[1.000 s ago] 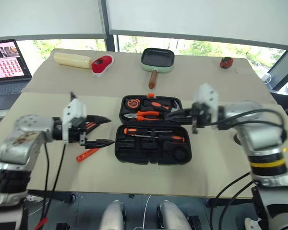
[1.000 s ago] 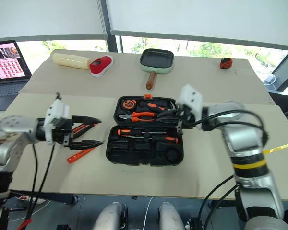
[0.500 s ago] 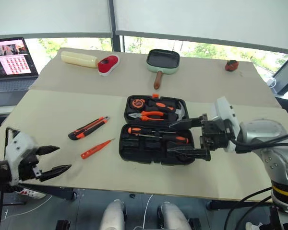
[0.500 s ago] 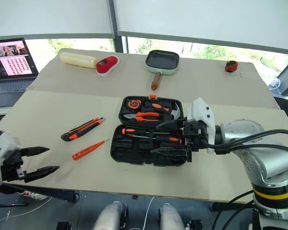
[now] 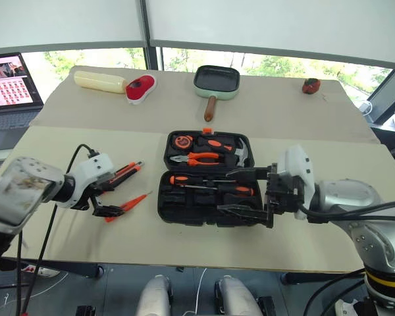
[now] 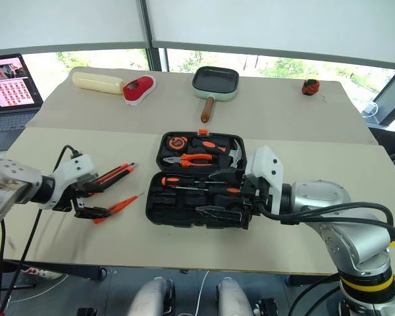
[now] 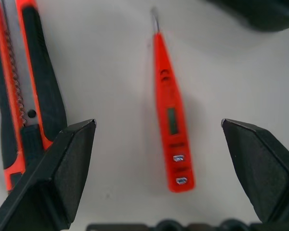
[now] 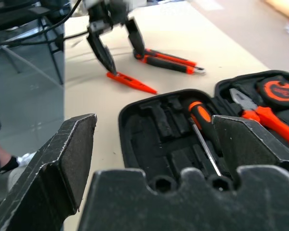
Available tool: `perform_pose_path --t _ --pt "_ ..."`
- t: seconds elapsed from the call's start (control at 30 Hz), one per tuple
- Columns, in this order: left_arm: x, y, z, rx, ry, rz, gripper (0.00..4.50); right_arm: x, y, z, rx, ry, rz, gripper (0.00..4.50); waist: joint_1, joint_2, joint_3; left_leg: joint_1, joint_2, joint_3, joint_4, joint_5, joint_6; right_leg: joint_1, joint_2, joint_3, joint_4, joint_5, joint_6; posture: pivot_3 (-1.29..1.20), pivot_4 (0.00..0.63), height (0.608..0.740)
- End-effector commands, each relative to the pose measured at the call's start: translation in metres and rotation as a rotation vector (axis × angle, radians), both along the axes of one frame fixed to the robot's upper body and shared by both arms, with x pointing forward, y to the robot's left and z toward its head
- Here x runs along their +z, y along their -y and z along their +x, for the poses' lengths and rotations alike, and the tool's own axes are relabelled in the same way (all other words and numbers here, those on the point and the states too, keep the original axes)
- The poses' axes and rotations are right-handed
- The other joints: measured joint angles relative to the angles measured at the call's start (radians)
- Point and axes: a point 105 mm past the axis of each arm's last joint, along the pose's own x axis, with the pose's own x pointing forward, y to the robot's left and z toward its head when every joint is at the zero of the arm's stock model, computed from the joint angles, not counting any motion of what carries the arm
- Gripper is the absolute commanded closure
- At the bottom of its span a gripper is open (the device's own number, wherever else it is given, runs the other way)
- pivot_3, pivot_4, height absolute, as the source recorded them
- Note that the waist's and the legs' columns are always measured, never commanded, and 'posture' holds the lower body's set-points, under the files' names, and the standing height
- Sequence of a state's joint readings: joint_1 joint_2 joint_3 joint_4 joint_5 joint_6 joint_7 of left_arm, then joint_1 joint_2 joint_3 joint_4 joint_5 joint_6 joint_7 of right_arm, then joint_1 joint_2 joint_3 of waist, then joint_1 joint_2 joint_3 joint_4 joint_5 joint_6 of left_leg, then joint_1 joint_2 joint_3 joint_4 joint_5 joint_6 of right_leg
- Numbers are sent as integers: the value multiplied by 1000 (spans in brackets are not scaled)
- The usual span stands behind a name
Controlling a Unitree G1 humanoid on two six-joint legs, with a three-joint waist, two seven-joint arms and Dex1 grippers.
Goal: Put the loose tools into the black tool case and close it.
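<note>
The black tool case (image 5: 184, 209) lies open in the middle of the table, with two orange-and-black screwdrivers (image 5: 210, 184) in its near half. Left of it lie a small orange tester screwdriver (image 7: 171, 115) and a thicker black-and-orange tool (image 5: 123, 174). My left gripper (image 5: 115, 199) points down over the tester, open, one finger (image 7: 58, 178) on each side of its handle end. Over the case's front right part hovers my right gripper (image 5: 224, 191), open and holding nothing.
Pliers (image 5: 201, 158), a hammer (image 5: 240, 153) and a tape measure (image 5: 182, 141) sit in the case's far half. At the back stand a green pan (image 5: 216, 80), a red-and-white object (image 5: 140, 87), a yellow roll (image 5: 100, 81) and a laptop (image 5: 10, 85).
My left gripper swung in from beyond the table's front left edge and now points down over the tester. My right gripper opened and drew back to the case's front right.
</note>
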State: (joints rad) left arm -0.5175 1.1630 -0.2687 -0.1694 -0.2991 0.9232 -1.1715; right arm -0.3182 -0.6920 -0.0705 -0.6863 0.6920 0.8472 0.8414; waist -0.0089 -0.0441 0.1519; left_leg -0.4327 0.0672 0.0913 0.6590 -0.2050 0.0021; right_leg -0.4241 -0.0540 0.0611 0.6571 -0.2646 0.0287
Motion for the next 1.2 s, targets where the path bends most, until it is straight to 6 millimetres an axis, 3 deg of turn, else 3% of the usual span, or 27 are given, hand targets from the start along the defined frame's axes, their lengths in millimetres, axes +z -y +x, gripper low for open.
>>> perform_pose_path --t 0.03,0.17,0.2,0.37,0.53,0.67,0.8,0.87,1.1,1.2 --pt "-7 7 1 -92 -43 61 544 8 -2 -6 -20 53 37 0 1 0 0 0 0 0 0 0 0 0 0 0 0 0 0 0 150 740" --pt "-19 8 0 -125 -85 94 1995 7 -1 -6 -49 54 53 0 1 0 0 -1 -1 0 1 0 0 0 -1 0 0 0 1 0 150 740" --pt "-23 8 -3 -136 -104 102 2168 7 -1 -6 -55 54 54 0 1 0 0 -1 -1 0 1 0 0 0 -1 0 0 0 1 0 150 740" --pt "-30 3 -5 -154 -107 134 4096 6 2 -8 -74 53 55 0 -2 0 0 -1 -1 0 1 0 0 0 -1 0 0 0 1 0 150 740" --pt "-2 -10 12 -55 -18 93 4110 4 12 -11 -98 45 38 0 -2 0 0 0 -1 -1 1 0 0 1 -1 0 0 0 1 0 150 740" --pt "26 -13 34 -91 121 104 4110 -2 21 -15 -115 21 0 0 1 -1 0 -1 -1 -2 2 0 0 1 0 -1 1 0 1 0 150 740" --pt "57 38 55 -335 297 -1 4110 -7 27 -18 -126 -2 -26 0 25 -1 0 -1 -2 -2 2 0 0 1 -2 -1 0 0 2 0 150 740" --pt "62 67 60 -451 325 -45 4110 -8 29 -18 -140 -5 -31 0 36 -1 0 -4 -2 -4 6 0 0 2 -2 -4 0 0 2 0 150 740" --pt "48 128 59 -736 268 -26 4110 -12 29 -19 -169 -13 -22 0 18 -1 0 -7 -2 -5 10 0 2 1 -1 -2 0 2 5 0 150 740" --pt "36 137 53 -795 180 30 4110 -13 28 -20 -186 -11 -17 0 16 -1 0 -7 -3 -5 10 0 2 1 -1 -2 0 2 5 0 150 740"
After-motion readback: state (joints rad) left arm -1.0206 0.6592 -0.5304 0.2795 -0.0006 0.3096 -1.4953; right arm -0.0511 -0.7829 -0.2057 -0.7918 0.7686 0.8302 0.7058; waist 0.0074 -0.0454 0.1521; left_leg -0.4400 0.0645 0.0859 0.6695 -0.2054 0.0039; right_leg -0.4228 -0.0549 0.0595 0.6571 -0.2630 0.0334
